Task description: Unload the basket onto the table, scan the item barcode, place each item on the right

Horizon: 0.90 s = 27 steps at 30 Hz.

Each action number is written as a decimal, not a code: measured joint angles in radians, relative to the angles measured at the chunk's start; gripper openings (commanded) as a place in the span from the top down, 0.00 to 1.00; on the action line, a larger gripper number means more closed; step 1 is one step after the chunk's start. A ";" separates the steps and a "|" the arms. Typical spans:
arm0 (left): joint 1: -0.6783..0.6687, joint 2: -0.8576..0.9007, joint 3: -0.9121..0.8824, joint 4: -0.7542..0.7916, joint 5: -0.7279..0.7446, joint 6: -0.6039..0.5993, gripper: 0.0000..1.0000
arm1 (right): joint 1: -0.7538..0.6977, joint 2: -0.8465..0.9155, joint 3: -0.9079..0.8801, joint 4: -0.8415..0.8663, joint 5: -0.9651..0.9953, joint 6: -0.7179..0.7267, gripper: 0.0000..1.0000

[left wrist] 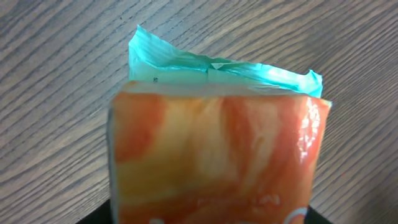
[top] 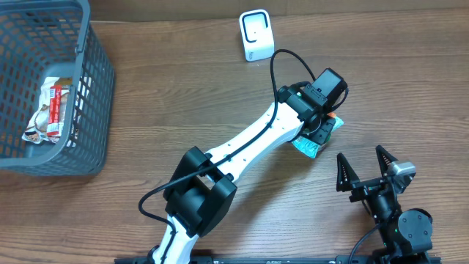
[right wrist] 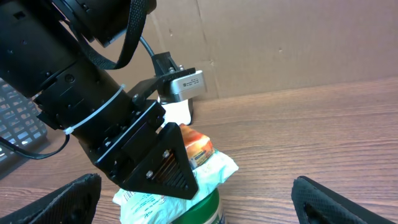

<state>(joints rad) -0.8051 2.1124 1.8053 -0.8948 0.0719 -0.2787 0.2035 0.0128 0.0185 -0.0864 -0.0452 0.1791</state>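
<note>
Orange-and-teal packet, nearer the robot than the white scanner and to its right. Left gripper straddles it; whether the jaws clamp it cannot be told. Right gripper, farther from the scanner, stands spread wide, holding nothing.

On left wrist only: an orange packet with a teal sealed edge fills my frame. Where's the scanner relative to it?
Observer: The white box-shaped scanner stands upright beyond the orange-and-teal packet, farther from the robot and off to the left.
Operator: Right arm doing anything?
Observer: The right tool sits just right of the packet, nearer the robot, with its fingers spread wide and nothing between them.
Operator: Anything else out there?
Observer: A grey plastic mesh basket at the far left, with another printed packet lying inside it.
</note>
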 measured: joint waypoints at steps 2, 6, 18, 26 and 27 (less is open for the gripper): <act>0.000 0.000 0.000 0.004 0.003 0.000 0.56 | 0.000 0.000 0.000 0.000 0.000 0.001 0.00; 0.000 0.000 0.000 0.005 0.007 0.000 0.56 | 0.000 0.000 0.000 0.000 0.000 0.000 0.00; 0.001 0.000 0.010 0.000 0.011 0.000 0.59 | 0.000 0.000 0.000 0.000 0.000 0.000 0.00; 0.019 -0.011 0.027 -0.010 0.015 0.000 0.61 | 0.000 0.000 0.000 0.000 0.000 0.000 0.00; 0.023 -0.016 0.027 -0.013 0.017 0.000 0.61 | 0.000 0.000 0.000 0.000 0.000 0.000 0.00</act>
<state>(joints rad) -0.7818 2.0968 1.8324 -0.9081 0.0887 -0.2783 0.2035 0.0128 0.0181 -0.0868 -0.0452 0.1795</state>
